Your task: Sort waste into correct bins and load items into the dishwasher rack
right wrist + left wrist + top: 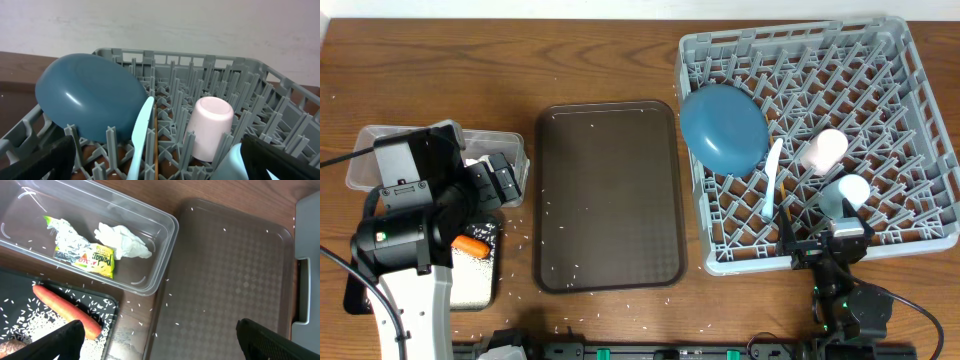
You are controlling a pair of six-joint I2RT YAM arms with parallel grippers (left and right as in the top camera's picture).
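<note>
The clear tub (160, 255) holds crumpled foil (65, 230), a yellow-green wrapper (97, 260) and a white tissue (122, 241). The black tray (112, 305) beside it holds the carrot (67, 310), rice (30, 325) and a brown lump (10, 345). My left gripper (160, 342) is open and empty, above the gap between the black tray and the brown tray. In the grey rack (920, 120) stand a dark-blue bowl (723, 127), a white utensil (772, 180), a pinkish cup (823, 150) and a light-blue cup (847, 193). My right gripper (830, 240) is open and empty at the rack's front edge. I do not see the pale-blue bowl.
The dark brown serving tray (610, 195) lies between the bins and the rack, with a few rice grains on it. More grains are scattered on the wooden table (520, 240) around the trays. The left arm (410, 230) covers much of the bins from above.
</note>
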